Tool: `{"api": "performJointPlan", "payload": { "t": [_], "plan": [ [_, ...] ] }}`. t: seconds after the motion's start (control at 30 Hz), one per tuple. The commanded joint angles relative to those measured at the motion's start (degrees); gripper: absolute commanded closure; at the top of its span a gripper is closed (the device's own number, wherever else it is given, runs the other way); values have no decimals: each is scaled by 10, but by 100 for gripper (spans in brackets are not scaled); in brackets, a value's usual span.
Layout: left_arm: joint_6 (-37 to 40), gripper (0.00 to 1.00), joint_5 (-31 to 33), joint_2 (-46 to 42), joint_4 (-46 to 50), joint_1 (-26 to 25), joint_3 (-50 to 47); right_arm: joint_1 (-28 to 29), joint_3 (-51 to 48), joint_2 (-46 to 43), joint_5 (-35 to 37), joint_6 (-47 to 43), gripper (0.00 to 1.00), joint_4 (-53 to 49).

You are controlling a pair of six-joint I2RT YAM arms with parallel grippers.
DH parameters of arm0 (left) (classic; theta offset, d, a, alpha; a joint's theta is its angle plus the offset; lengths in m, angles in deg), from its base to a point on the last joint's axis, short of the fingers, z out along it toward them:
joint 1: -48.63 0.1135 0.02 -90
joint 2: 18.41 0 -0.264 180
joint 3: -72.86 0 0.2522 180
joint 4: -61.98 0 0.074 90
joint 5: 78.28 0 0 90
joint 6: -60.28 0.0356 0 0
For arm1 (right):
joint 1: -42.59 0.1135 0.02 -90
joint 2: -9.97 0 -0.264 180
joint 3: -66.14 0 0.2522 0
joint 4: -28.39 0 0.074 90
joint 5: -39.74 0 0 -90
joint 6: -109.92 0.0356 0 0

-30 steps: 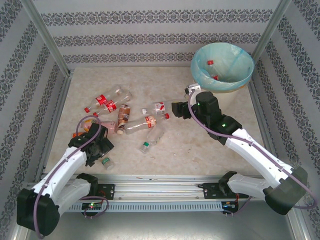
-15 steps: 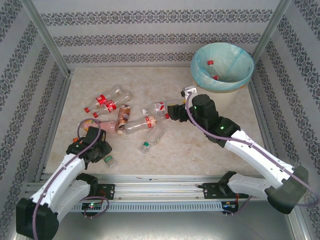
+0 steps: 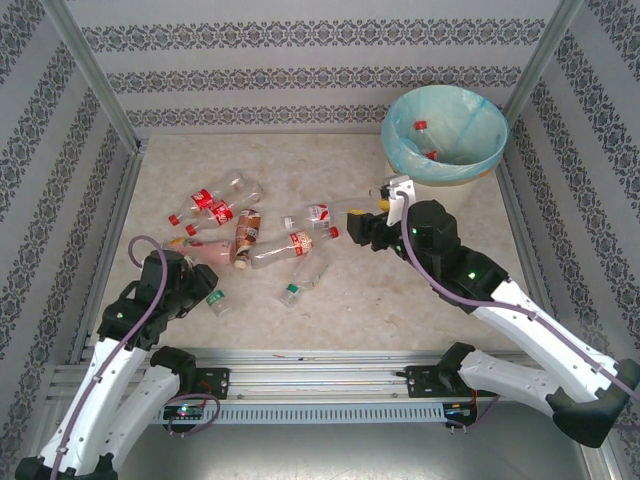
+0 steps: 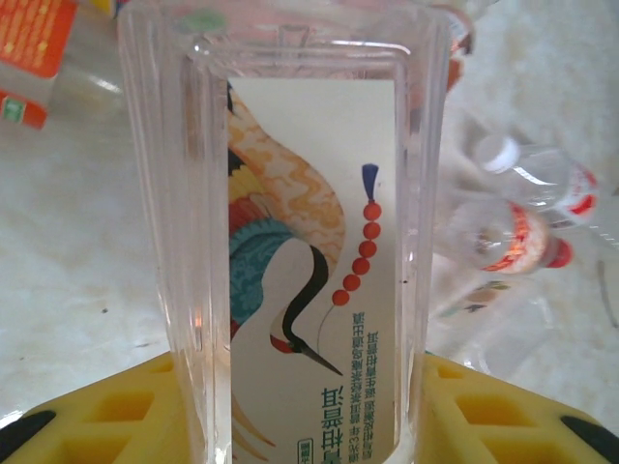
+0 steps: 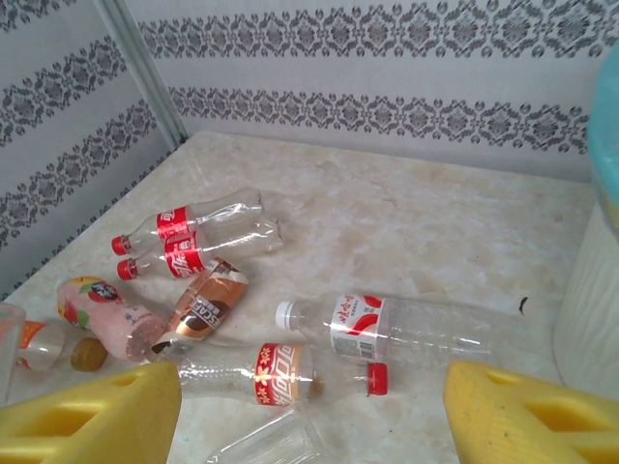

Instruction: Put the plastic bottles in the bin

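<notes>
A clear square bottle with a crane picture on its white label stands between my left gripper's yellow pads, which are shut on it. From above, this bottle with its green cap sits at the left gripper, near the front left. Several more plastic bottles lie scattered mid-table. My right gripper hangs open above a white-capped bottle and a red-capped one. The bin, lined in turquoise, stands at the back right with two bottles inside.
Two red-labelled bottles, a brown crushed one and a pink one lie left of the right gripper. The bin's wall is close on its right. Patterned walls and metal posts enclose the table.
My left gripper has shut on the green-capped bottle and risen with it. The right gripper moved slightly upward and stays open.
</notes>
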Motion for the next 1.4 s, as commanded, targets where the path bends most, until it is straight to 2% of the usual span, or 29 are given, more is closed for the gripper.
{"api": "performJointPlan", "payload": {
  "t": [0.0,0.13,0.27,0.4,0.5,0.67,0.9,1.13,1.37],
  "plan": [
    [26,67,-24,14,19,5,39,7,-13,-27,30,-2,28,-8],
    [62,68,-36,25,-12,6,74,7,-16,-35,47,-18,28,-11],
    [106,79,-51,38,-90,5,81,7,-13,-41,51,-19,28,-14],
    [156,83,-78,100,-136,-3,122,7,-29,-56,57,-15,28,-7],
    [200,84,-81,146,-161,-28,167,7,-47,-65,71,-19,28,2],
    [278,90,-45,193,-233,-111,214,6,-51,-75,81,-30,27,3],
    [364,95,-2,243,-319,-229,227,6,-59,-106,95,-48,27,6],
    [440,95,-1,251,-402,-309,198,3,-75,-133,115,-53,26,24],
    [538,90,6,264,-440,-383,179,0,-71,-128,117,-58,25,46]
  ]
}}
